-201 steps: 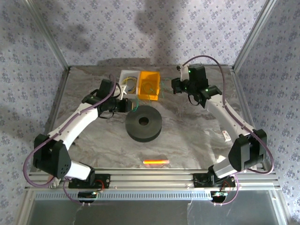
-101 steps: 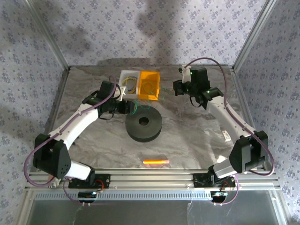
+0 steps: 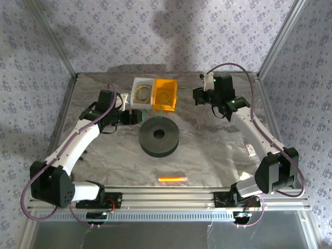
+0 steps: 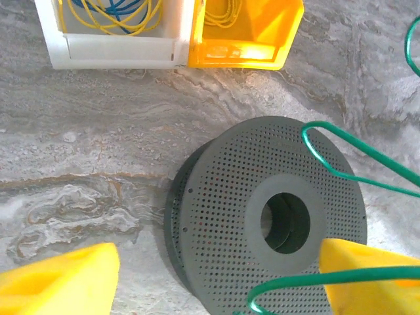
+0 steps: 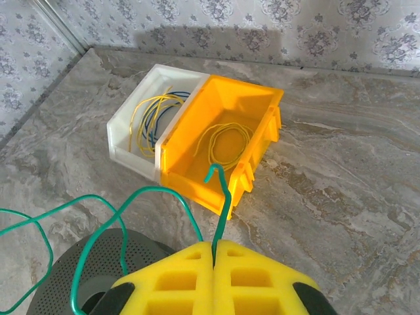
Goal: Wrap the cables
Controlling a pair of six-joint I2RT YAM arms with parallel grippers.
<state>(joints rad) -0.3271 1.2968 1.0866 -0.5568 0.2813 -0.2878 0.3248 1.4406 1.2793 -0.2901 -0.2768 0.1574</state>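
The cable, a thin kinked green wire (image 5: 221,197), rises from my right gripper (image 5: 214,247), whose yellow pads are shut on its end. It runs in loops (image 4: 341,141) down over the black perforated spool (image 4: 269,216), which lies flat mid-table (image 3: 158,136). One stretch of the wire crosses in front of the right finger (image 4: 371,279) of my left gripper (image 4: 216,282) (image 3: 133,118), which stands open just left of the spool with nothing clamped. My right gripper (image 3: 199,96) hangs to the right of the bins, behind the spool.
A white bin (image 3: 141,92) with yellow and blue wire coils and a yellow bin (image 3: 165,94) with a yellow coil stand side by side behind the spool. A small orange strip (image 3: 172,179) lies near the front edge. Metal frame posts border the table.
My left gripper has opened and drawn back to the left, away from the spool and the green wire. The right gripper has barely moved, still shut on the wire.
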